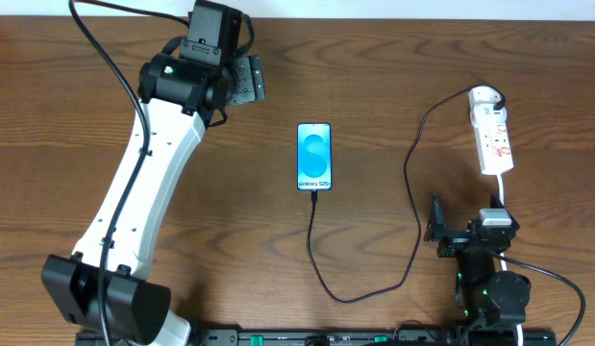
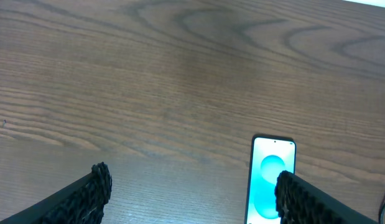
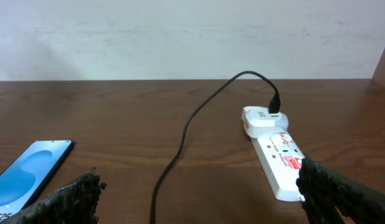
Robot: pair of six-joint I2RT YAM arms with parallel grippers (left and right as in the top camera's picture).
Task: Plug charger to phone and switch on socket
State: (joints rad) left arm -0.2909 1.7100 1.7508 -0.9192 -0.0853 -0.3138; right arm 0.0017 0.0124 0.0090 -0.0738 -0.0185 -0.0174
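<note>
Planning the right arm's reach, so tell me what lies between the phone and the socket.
Only the charger cable crosses between phone and socket; the rest is bare table, clearest in the overhead view.

The left gripper [image 2: 193, 177] hangs over the wooden table [image 2: 180, 74], black fingers [image 2: 96, 190] spread wide, and the phone [image 2: 270, 180] lies screen-up, lit, well below the fingers.

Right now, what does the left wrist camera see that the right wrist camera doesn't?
Only the left wrist view: the open left gripper, nothing else new. Only the right wrist view: the open right gripper, the socket, the charger running up to it, and a pale wall. Both: the phone with its blue screen, and the brown wooden table.
</note>
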